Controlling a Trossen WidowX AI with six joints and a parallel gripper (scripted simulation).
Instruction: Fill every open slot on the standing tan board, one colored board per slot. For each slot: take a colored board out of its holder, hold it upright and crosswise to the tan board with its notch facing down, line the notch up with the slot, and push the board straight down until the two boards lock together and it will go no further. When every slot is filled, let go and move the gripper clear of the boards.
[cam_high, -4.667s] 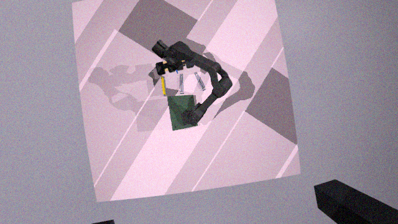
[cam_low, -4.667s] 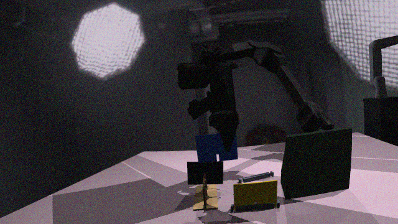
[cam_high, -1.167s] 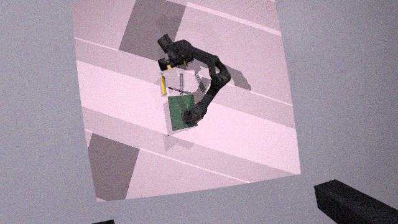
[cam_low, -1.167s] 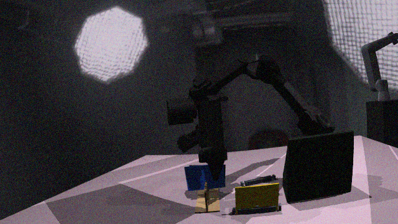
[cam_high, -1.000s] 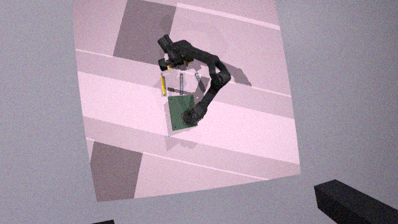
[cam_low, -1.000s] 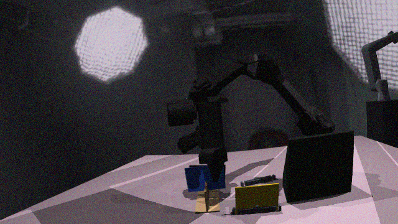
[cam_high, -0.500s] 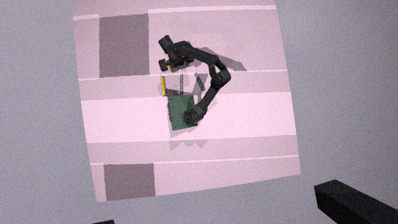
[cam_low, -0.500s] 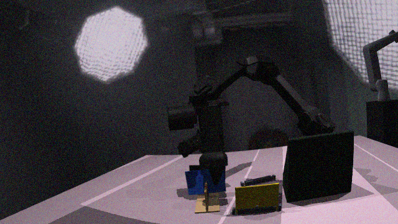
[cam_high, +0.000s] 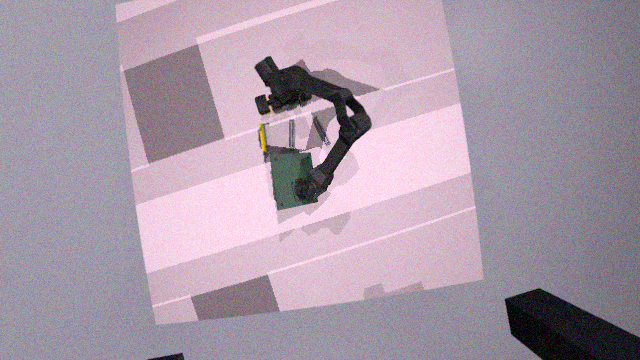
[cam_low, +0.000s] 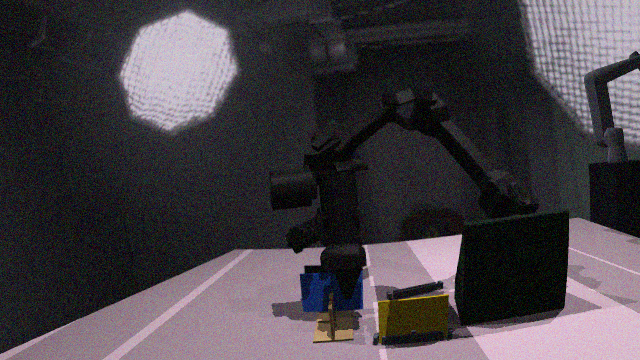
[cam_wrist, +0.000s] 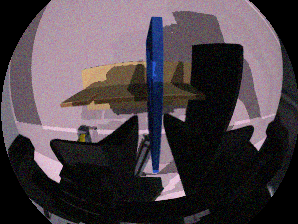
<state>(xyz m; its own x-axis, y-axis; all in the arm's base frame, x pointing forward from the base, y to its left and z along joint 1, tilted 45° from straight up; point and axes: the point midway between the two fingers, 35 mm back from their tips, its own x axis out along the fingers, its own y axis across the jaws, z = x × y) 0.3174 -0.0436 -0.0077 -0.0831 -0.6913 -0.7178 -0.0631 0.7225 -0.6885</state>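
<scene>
The tan board (cam_low: 331, 320) (cam_wrist: 110, 92) stands on edge; its slots are hard to make out. The blue board (cam_low: 316, 295) (cam_wrist: 156, 65) stands upright and crosswise on it; the joint is hidden. My gripper (cam_low: 348, 296) (cam_wrist: 150, 119) is open around the blue board, with a visible gap on its left side in the wrist view. A black board (cam_wrist: 217, 75) stands crosswise farther along the tan board. The yellow board (cam_high: 262, 137) (cam_low: 415, 315) (cam_wrist: 82, 137) stands in its holder. The tan board's left part in the wrist view bears no board.
Two empty dark holders (cam_high: 292, 134) (cam_high: 321, 131) stand beside the yellow board's holder. A large dark green panel (cam_high: 287, 175) (cam_low: 515, 270) stands beyond them, beside the arm's base. The arm arches above the holders from that side.
</scene>
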